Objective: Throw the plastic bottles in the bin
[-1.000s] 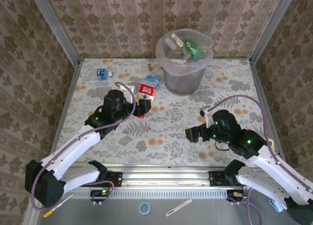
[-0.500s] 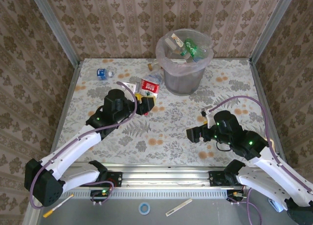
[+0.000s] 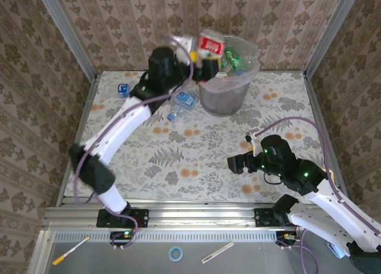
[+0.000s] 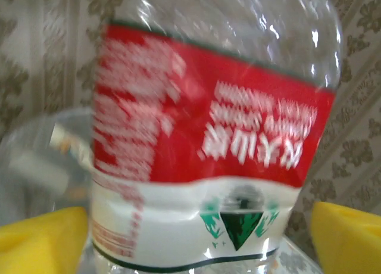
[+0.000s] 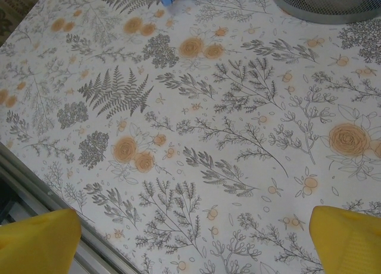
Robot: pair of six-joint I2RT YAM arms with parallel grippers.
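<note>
— Hovering over the bin's (image 3: 223, 98) left rim in the top view: red-label bottle (image 3: 211, 44), blurred.
— Left wrist shows left gripper's (image 4: 199, 238) yellow fingers (image 4: 41, 238) spread wide beside it. Right gripper (image 3: 231, 164) gapes too, near right.

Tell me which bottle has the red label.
The red-labelled bottle, up in the air at the rim of the bin. The bottle beside the bin and the bottle at the far left both wear blue labels.

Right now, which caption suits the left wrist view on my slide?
Clear plastic bottle with red-and-white label between fingers of the open left gripper, bag-lined bin behind.
</note>
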